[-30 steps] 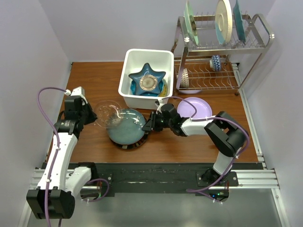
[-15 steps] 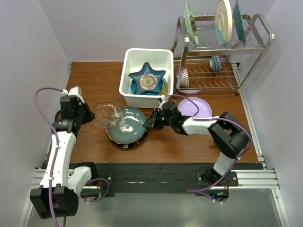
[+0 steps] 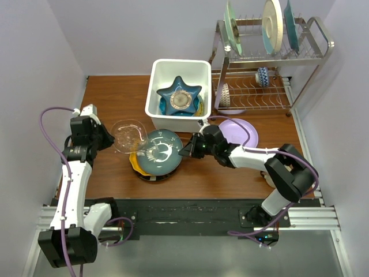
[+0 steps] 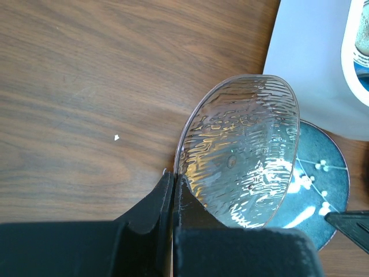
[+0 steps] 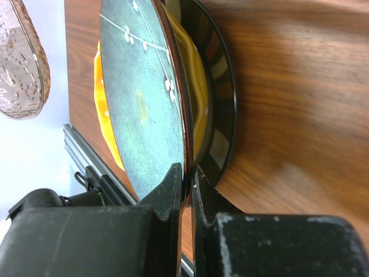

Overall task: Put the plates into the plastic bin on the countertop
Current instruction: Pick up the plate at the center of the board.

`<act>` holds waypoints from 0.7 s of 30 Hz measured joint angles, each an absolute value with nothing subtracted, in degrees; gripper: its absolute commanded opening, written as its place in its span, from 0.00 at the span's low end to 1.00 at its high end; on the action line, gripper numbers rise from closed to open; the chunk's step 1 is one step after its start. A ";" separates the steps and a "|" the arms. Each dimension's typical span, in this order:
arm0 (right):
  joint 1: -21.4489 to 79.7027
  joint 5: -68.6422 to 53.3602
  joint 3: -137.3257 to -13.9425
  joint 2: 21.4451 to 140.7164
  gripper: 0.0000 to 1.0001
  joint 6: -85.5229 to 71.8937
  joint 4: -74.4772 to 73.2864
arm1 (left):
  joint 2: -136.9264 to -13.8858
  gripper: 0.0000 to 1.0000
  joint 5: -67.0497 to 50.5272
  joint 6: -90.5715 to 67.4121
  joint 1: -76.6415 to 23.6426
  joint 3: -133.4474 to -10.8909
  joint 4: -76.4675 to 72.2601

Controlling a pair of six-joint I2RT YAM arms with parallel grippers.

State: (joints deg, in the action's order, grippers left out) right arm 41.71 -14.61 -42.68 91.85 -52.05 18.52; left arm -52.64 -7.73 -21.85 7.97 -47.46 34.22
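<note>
Nearest, just in front of the plastic bin (image 3: pixel 151 98), my right gripper (image 5: pixel 185 171) is clamped on the rim of the dark teal plate (image 3: pixel 160 151). That plate tops a stack with the orange dotted plate (image 3: pixel 136 162) and the black-rimmed plate (image 3: pixel 152 177) on the countertop (image 3: pixel 115 95). Off the bin's near left corner, my left gripper (image 4: pixel 173 179) pinches the edge of the clear glass plate (image 3: pixel 128 136), which is tilted and overlaps the teal plate's left side. Farther back, the lilac plate (image 3: pixel 242 130) lies flat off the bin's near right corner, the blue star-shaped plate (image 3: pixel 180 98) sits inside the bin, and the wire rack (image 3: pixel 259 92) stands just right of it.
</note>
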 measured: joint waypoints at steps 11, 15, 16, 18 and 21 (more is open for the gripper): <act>41.56 -14.24 -41.41 86.83 0.00 -51.59 15.94 | -53.36 0.00 -9.93 -21.17 12.12 -46.11 32.53; 41.56 -14.37 -40.84 85.01 0.00 -51.44 14.37 | -53.56 0.00 -10.17 -20.29 13.58 -46.11 32.01; 41.58 -14.50 -40.73 84.71 0.00 -51.44 14.00 | -53.69 0.00 -10.31 -20.18 13.85 -46.09 31.77; 41.58 -14.72 -40.32 83.92 0.00 -51.48 13.45 | -54.02 0.00 -10.57 -19.90 14.22 -45.93 31.05; 41.67 -14.79 -39.57 81.80 0.00 -51.44 12.03 | -54.33 0.00 -11.33 -19.79 14.85 -45.17 29.78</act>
State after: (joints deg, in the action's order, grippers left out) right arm 41.67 -14.79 -39.57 81.80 -51.44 12.03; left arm -54.33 -11.33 -19.79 14.85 -45.17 29.78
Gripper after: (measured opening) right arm 0.048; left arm 0.024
